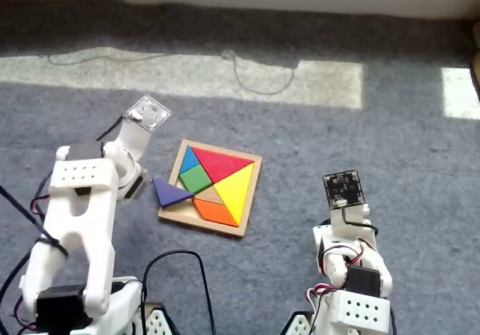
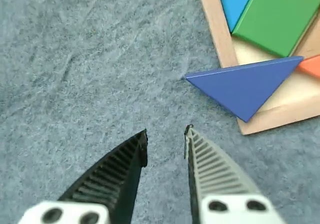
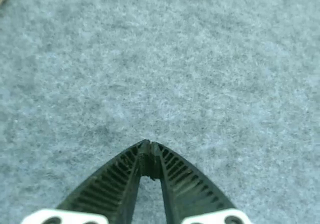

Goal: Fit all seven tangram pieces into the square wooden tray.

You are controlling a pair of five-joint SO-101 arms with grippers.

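Tray (image 2: 217,28) edge overhung by blue triangle (image 2: 247,86), left claw (image 2: 166,131) released beside it, right claw (image 3: 150,144) clenched

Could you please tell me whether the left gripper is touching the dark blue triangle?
Apart. The left wrist view shows bare carpet between the open left gripper and the dark blue triangle.

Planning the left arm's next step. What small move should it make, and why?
Probably ease the left gripper forward and close on the blue triangle: its jaws stand open over carpet just short of the piece, which lies across the rim of the wooden tray, not seated inside.
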